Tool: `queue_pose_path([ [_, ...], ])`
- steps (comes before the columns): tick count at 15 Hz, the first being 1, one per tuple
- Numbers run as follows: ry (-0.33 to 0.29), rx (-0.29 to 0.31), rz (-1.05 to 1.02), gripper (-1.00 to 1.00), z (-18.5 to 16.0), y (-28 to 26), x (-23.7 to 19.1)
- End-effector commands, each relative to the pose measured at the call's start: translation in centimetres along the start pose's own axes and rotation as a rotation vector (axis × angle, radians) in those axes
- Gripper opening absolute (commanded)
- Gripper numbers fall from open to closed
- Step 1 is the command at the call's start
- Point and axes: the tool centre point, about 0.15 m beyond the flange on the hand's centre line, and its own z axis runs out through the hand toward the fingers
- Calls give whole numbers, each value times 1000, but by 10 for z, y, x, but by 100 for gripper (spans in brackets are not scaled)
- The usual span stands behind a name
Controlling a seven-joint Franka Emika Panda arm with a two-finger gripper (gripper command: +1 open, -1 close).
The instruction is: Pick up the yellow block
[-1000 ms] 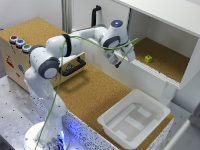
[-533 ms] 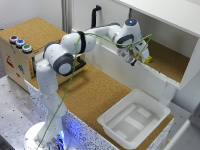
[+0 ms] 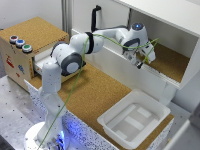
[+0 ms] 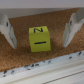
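while the arm (image 3: 75, 52) reaches from its base at the exterior view's lower left up and across toward the right, its gripper (image 3: 145, 60) hangs inside a white-walled box compartment (image 3: 172, 62) floored with cork. in the wrist view the two fingers (image 4: 9, 30) stand wide apart, spread with nothing between their pads, and the yellow block (image 4: 39, 38) sits on the cork between them, touching neither one. the block rests flat and upright, its facing side bearing a dark bar and its top a dark mark; it lies a little nearer one finger than the other. a pale ledge with dark specks (image 4: 45, 67) runs along the front of the cork in that view. in the exterior view the block itself is partly hidden behind the gripper and wrist. a green cable (image 3: 80, 80) trails from the wrist down past the arm toward the base. on the cork tabletop (image 3: 95, 92) near the exterior view's lower right lies a white tray (image 3: 134, 119), well apart from the gripper. at the exterior view's left stands a wooden box (image 3: 22, 50) with three coloured buttons (image 3: 20, 43) on top.
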Motion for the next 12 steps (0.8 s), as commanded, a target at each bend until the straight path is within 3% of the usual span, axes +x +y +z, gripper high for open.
queue_pose_path([
  [1, -44, 85, -22, -100, 14, 14, 23],
  [10, -10, 52, -37, -100, 16, 2, 10],
  [12, 48, 58, -23, -100, -10, -2, 3],
])
